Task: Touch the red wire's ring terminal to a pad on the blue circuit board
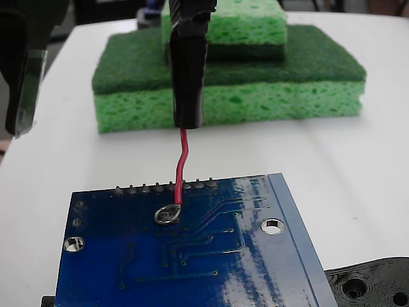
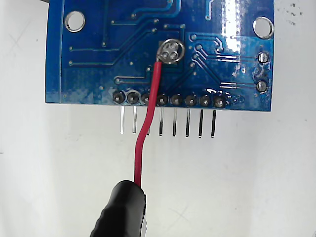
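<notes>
The blue circuit board [image 1: 192, 256] lies flat at the front of the white table. The gripper [image 1: 188, 118] hangs above the board's far edge as a black finger, shut on the red wire [image 1: 183, 166], which drops bent from its tip. In the fixed view the ring terminal [image 1: 167, 214] lies on the board just in front of the pin row. Seen from the wrist, the ring terminal [image 2: 171, 51] encircles the pad [image 2: 170, 51], whose dark dots show inside the loop. The red wire [image 2: 148, 123] crosses the solder pins [image 2: 168, 99] down to the gripper [image 2: 122, 202]. The blue circuit board [image 2: 98, 74] fills the top there.
Stacked green sponges [image 1: 255, 96] stand behind the board. A black glossy part [image 1: 22, 77] hangs at the left edge. A black plastic piece with holes [image 1: 374, 284] lies at the front right. Round mounting holes [image 1: 273, 225] mark the board's corners.
</notes>
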Controlling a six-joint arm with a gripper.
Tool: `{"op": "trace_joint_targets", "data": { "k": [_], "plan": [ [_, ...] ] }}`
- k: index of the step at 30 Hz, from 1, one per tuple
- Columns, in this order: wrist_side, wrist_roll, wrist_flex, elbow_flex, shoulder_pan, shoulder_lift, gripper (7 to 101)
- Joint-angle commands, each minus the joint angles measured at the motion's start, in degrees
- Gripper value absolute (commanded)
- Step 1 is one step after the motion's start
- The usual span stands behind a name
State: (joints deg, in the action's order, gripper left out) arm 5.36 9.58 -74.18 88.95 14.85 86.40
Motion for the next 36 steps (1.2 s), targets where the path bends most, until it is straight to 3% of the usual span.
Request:
{"op": "trace_joint_targets", "data": {
  "k": [1, 11, 25, 31, 36],
  "plan": [
    [0.09, 0.00, 0.00, -0.44, 0.00, 0.26, 100.3],
    [-2.64, -0.26, 1.67, 2.99, -1.76, 8.26, 100.3],
    [-0.88, -8.53, 27.86, 56.16, -5.71, 56.51, 100.3],
    [-2.37, -10.20, 32.78, 69.79, -9.05, 67.41, 100.3],
    [-3.87, -12.04, 32.87, 78.22, -11.51, 80.42, 100.3]
  ]
}}
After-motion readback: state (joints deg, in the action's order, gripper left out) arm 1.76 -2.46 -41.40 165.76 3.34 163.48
